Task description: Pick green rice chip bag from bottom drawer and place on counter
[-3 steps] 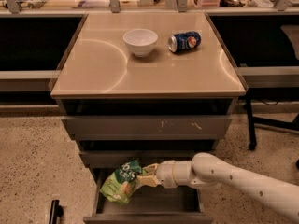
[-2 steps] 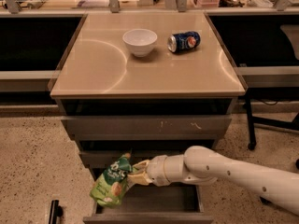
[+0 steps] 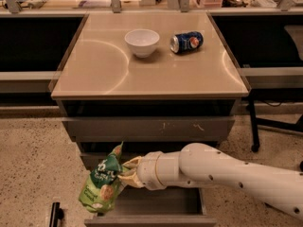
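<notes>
The green rice chip bag (image 3: 102,181) hangs tilted in the air at the left front corner of the open bottom drawer (image 3: 156,206), above its rim. My gripper (image 3: 126,172) is shut on the bag's right edge, at the end of my white arm that reaches in from the right. The drawer's dark grey interior shows below my arm. The beige counter (image 3: 104,65) lies above, well clear of the bag.
A white bowl (image 3: 142,42) and a blue soda can (image 3: 186,41) lying on its side sit at the back of the counter. Two shallower drawers (image 3: 147,128) are shut above the open one. A chair base (image 3: 277,122) stands at right on speckled floor.
My gripper has moved left and up with the bag, lifting it out of the drawer to its left front corner.
</notes>
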You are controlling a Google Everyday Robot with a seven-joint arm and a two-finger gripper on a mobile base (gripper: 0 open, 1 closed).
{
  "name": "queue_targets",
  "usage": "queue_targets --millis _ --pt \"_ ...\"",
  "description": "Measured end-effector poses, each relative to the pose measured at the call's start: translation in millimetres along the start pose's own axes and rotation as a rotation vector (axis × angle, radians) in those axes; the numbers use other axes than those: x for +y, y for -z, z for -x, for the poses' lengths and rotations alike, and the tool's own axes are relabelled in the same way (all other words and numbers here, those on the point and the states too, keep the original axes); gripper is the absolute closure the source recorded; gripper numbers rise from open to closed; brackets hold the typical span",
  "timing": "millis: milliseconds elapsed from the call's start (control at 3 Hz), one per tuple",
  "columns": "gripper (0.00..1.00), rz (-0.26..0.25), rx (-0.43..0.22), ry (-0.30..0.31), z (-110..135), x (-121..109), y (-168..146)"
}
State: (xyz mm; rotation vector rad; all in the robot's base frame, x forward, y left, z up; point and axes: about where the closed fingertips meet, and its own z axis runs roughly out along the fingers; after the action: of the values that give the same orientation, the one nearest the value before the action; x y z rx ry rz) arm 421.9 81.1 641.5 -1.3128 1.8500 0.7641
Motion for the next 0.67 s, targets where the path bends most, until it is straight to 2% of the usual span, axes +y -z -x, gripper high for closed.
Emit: queue_targets --millis 333,667 --pt "1.0 -0.028 0.017 0.049 16.5 1.9 9.7" --pt "1.0 -0.028 0.017 0.049 16.5 1.9 9.7"
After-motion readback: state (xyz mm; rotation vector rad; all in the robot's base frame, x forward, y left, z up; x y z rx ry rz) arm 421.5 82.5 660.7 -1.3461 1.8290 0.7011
